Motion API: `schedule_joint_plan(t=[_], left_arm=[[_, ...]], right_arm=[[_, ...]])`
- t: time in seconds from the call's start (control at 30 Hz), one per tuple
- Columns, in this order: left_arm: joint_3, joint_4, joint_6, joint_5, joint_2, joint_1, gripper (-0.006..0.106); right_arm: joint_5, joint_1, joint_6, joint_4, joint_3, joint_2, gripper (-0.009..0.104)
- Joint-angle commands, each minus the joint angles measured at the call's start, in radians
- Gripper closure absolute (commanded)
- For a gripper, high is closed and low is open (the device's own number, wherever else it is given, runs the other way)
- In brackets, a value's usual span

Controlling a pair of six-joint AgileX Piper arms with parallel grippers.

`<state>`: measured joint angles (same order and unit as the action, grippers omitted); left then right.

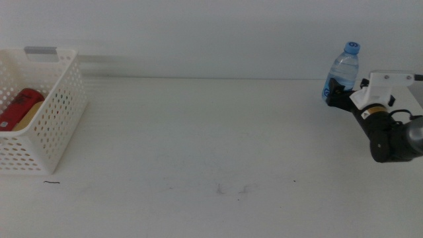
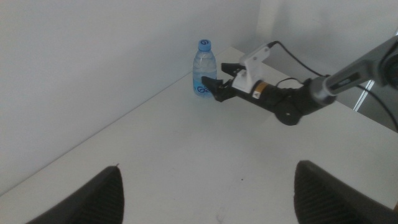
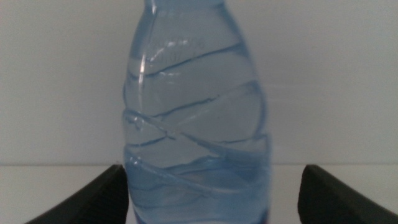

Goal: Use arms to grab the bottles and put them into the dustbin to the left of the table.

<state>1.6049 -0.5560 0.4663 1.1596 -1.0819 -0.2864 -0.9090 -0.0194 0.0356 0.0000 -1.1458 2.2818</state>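
On my middle feed the water bottle (image 1: pixel 344 71) stands upright at the upper right of the frame, clear ribbed plastic with a blue cap, on the smooth white table (image 1: pixel 198 145) near the wall. My right gripper (image 1: pixel 337 92) reaches in from the right edge, dark jaws spread either side of the bottle's lower body, not yet squeezing it. At the far left sits the white perforated dustbin (image 1: pixel 59 112), a grey strip on its rim, with the red can (image 1: pixel 18 109) lying inside. My left gripper (image 2: pixel 205 186) hangs open above bare tabletop, well apart from the bottle.
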Motion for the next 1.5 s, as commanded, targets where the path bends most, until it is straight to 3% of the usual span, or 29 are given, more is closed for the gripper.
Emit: schedule_joint_plan(t=[0.0, 0.1, 0.17, 0.27, 0.3, 0.57, 0.87, 1.03, 1.1, 1.17, 1.27, 1.33, 1.47], left_arm=[[-0.001, -0.002, 0.000, -0.013, 0.001, -0.003, 0.007], [-0.001, -0.002, 0.000, -0.013, 0.001, -0.003, 0.007], [-0.001, -0.002, 0.000, -0.013, 0.001, -0.003, 0.007], [-0.001, -0.002, 0.000, -0.013, 0.001, -0.003, 0.007], [-0.001, -0.002, 0.000, -0.013, 0.001, -0.003, 0.007], [-0.001, -0.002, 0.000, -0.013, 0.001, -0.003, 0.007], [-0.001, 0.000, 0.000, -0.013, 0.001, -0.003, 0.007], [-0.001, 0.000, 0.000, -0.013, 0.001, -0.003, 0.007], [-0.001, 0.000, 0.000, -0.013, 0.001, -0.003, 0.007], [-0.001, 0.000, 0.000, -0.013, 0.001, -0.003, 0.007], [-0.001, 0.000, 0.000, -0.013, 0.001, -0.003, 0.007], [-0.001, 0.000, 0.000, -0.013, 0.001, -0.003, 0.007], [-0.001, 0.000, 0.000, -0.013, 0.001, -0.003, 0.007]], right_arm=[[0.005, 0.008, -0.011, 0.000, -0.070, 0.049, 0.017], [0.010, 0.008, -0.011, -0.008, -0.146, 0.098, 0.019], [0.046, 0.008, -0.045, -0.034, -0.191, 0.121, 0.031], [0.132, 0.000, -0.096, -0.070, -0.232, 0.127, 0.088], [0.127, -0.008, -0.083, -0.069, -0.234, 0.119, 0.096], [0.349, -0.183, -0.070, -0.088, -0.228, -0.002, 0.098], [0.336, -0.504, -0.086, -0.079, -0.320, -0.009, 0.098], [0.338, -0.585, -0.088, -0.071, -0.418, 0.086, 0.098], [0.342, -0.597, -0.086, -0.063, -0.440, 0.112, 0.093], [0.344, -0.601, -0.086, -0.053, -0.442, 0.124, 0.081], [0.398, -0.603, -0.085, -0.038, -0.442, 0.126, 0.039], [0.483, -0.603, -0.073, -0.027, -0.440, 0.103, 0.002], [0.812, -0.605, 0.021, 0.000, -0.440, -0.022, 0.006]])
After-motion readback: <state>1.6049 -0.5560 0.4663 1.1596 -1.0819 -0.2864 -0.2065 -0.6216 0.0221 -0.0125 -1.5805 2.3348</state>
